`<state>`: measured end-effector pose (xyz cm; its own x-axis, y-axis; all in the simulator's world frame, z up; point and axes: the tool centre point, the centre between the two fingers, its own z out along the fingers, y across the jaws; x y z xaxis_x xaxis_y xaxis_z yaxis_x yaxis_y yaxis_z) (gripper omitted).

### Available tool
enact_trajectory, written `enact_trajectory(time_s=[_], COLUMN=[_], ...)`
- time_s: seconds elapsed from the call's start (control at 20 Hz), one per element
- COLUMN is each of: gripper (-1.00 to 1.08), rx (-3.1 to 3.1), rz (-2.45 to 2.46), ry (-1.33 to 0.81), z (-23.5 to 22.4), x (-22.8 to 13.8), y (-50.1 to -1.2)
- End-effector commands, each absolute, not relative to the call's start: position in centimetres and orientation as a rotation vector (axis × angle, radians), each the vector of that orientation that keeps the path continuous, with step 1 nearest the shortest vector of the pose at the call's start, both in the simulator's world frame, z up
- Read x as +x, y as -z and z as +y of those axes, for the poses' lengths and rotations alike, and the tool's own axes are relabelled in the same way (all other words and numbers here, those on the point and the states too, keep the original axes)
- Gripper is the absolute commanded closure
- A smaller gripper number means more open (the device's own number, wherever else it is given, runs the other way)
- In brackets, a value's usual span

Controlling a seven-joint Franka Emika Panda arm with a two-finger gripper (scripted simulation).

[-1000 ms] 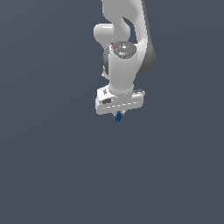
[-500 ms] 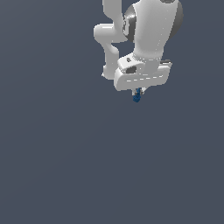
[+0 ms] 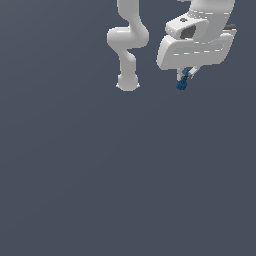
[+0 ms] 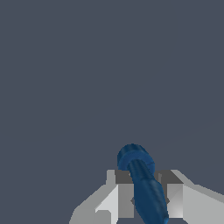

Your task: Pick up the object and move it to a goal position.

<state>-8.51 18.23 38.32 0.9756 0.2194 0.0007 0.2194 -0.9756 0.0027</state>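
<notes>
Jaws of the white gripper [image 3: 186,76] are closed on the object [image 3: 183,81], a small dark blue, knobbly item that pokes out below them. In the exterior view this sits in the upper right of the frame, with the robot's base [image 3: 127,82] further left against plain grey ground. The wrist view shows the object [image 4: 142,179] clamped between both fingers [image 4: 125,197].
</notes>
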Motion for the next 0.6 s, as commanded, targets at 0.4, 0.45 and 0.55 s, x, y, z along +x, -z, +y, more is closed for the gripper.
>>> enact_trajectory(time_s=[0.4,0.45,0.55], gripper=[1.08,1.08,1.08], rx=[3.122,3.122,3.123], rz=[0.344,0.344,0.344], ry=[0.0,0.0,0.0], z=[23.1,23.3,23.7], x=[-10.2,-10.3,-10.4], y=[-44.5,-44.8,-45.2])
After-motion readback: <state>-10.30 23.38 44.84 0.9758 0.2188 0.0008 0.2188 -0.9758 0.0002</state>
